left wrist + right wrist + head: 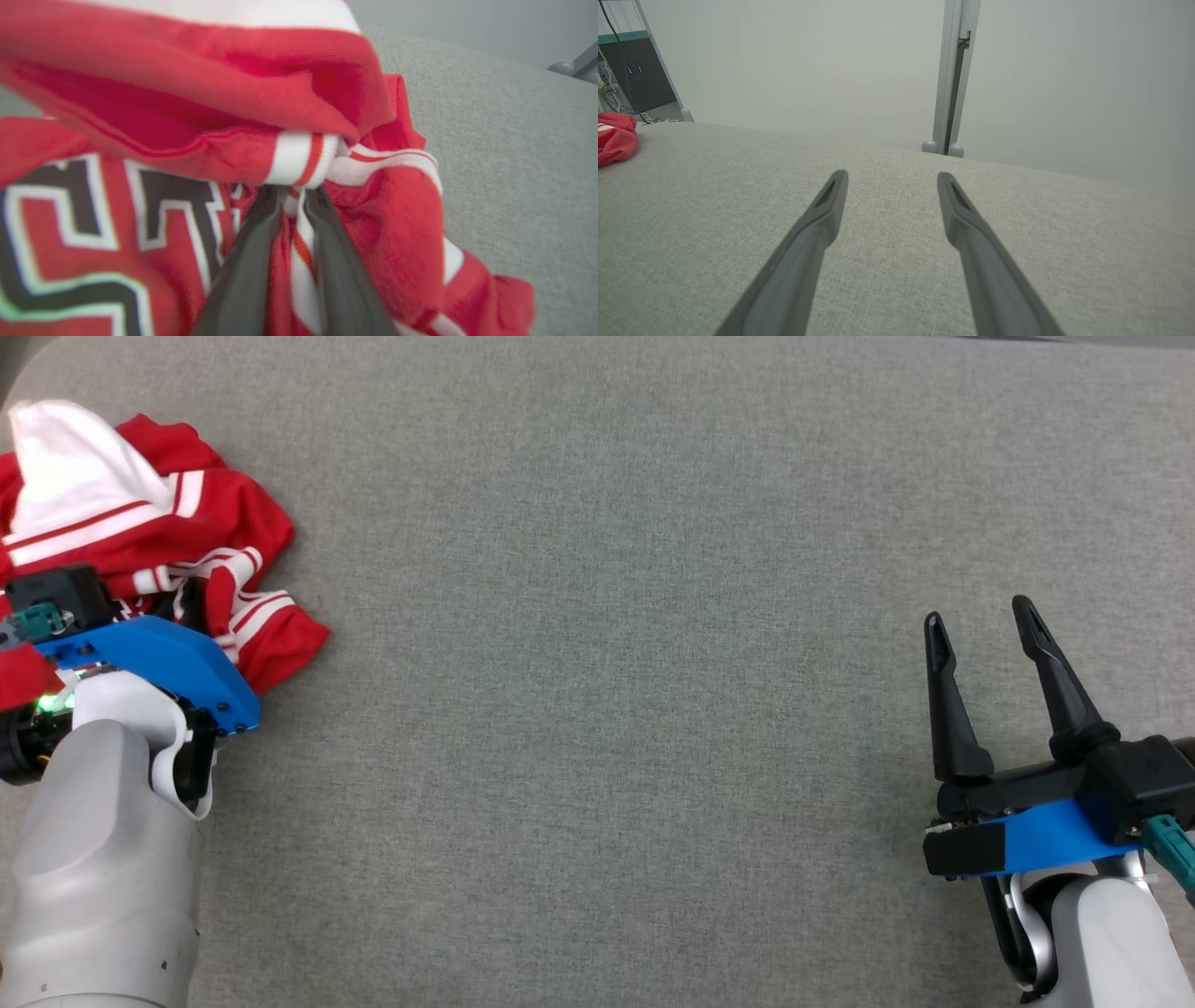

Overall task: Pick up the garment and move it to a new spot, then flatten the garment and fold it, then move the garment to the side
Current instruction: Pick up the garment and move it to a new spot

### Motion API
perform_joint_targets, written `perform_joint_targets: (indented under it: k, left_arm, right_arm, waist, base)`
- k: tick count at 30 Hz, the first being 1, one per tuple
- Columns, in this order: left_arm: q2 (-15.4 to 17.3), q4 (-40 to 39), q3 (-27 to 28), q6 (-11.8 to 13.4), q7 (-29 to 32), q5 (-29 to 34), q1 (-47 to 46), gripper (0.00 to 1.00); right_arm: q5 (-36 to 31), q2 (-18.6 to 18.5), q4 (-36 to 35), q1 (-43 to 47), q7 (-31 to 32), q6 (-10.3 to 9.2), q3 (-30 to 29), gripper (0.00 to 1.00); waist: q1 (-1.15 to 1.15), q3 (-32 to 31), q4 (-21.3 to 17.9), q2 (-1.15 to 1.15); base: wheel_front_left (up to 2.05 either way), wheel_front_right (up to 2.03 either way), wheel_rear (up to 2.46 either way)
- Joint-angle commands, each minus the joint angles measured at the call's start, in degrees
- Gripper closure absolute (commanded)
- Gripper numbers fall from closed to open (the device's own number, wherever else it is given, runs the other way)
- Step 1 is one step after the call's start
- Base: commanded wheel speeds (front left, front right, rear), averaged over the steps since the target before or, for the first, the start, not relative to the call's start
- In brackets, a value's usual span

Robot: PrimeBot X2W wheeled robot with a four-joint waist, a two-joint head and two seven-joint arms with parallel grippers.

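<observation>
A crumpled red-and-white garment [215, 523] lies in a heap at the far left of a grey cloth-covered table [607, 663], under the robot's left arm. The left gripper [294, 198] is buried in the pile, its dark fingers [252, 261] drawn close together and pinching a narrow fold of white-and-red striped trim [301, 161] beside large dark lettering [70, 210]. The right gripper [978, 616] hangs over bare table at the lower right, well apart from the cloth, with its jaws spread wide and nothing between them.

The fabric looks light, soft and entirely limp. It will likely sag and trail from any single hold, and loose layers may slide over one another as it rises. The striped band appears thicker than the body cloth, so it should give a firmer purchase than a pinch of plain red knit, which could slip free. A single point is probably enough to carry the heap to a new spot. Spreading it flat looks like work for both grippers, each taking a hem corner or a shoulder. Those edges are folded under for now and cannot be picked out in the pile.
</observation>
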Motion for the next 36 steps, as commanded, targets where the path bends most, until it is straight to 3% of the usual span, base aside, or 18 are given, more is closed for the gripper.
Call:
perform_joint_targets:
  k: [1, 12, 20, 30, 36]
  left_arm:
    - [0.1, 1.0, -0.8, -0.2, -0.7, 0.0, -0.4, 1.0]
    - [2.3, -0.8, -3.7, -0.7, -11.9, 0.8, -3.3, 1.0]
    - [2.3, -9.3, -7.6, -0.6, -14.6, 0.6, -5.8, 1.0]
    - [2.4, -30.4, -13.1, -0.6, -7.8, 0.3, -8.5, 1.0]
    - [0.3, -41.4, -16.8, -0.4, -2.0, 0.3, -9.8, 1.0]
  right_arm:
    - [0.3, -0.2, 0.1, -0.2, -0.2, 0.01, 0.0, 0.0]
    - [2.0, -0.2, 2.9, 1.5, -1.2, 0.01, 0.4, 0.0]
    - [4.3, -0.2, 5.4, 3.0, -2.5, 0.01, 0.9, 0.0]
    - [7.8, -0.2, 7.7, 3.3, -3.7, 0.01, 1.6, 0.0]
    - [9.3, -0.2, 8.5, 2.4, -4.0, 0.01, 1.1, 0.0]
  waist:
    - [0.0, -0.6, -0.3, 0.0]
    - [0.0, -6.1, -0.9, 0.0]
    - [0.0, -10.8, -2.7, 0.0]
    - [0.0, -12.8, -10.2, 0.0]
    - [0.0, -11.6, -16.0, 0.0]
  base:
    - [0.0, 0.0, 0.0]
    - [0.0, 0.0, 0.0]
    - [0.0, 0.0, 0.0]
    - [0.0, 0.0, 0.0]
    - [0.0, 0.0, 0.0]
